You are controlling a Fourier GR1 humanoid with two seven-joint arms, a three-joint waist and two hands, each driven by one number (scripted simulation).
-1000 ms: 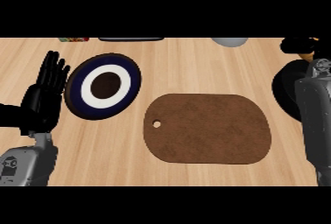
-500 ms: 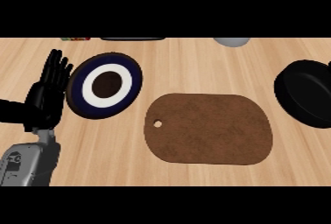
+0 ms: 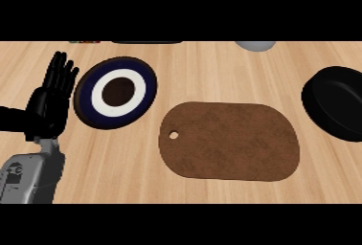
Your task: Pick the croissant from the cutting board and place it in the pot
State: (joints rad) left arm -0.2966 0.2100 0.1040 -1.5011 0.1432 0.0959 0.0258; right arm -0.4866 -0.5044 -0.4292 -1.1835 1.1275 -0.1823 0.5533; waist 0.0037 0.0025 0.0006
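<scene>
Right arm gone from view, board bare

The right arm that hung over the pot (image 3: 338, 107) at far right has left; no croissant shows on the cutting board (image 3: 230, 141) or in the pot. Left hand (image 3: 51, 98) rests at left, fingers straight and apart

The robot's left hand (image 3: 51, 98) rests at the left edge of the head view, fingers straight and pointing up toward the far side of the counter, thumb out to the left, holding nothing. Its grey forearm (image 3: 29, 177) rises from the lower left corner to meet the black wrist. The right arm and hand do not appear in the view.
</scene>
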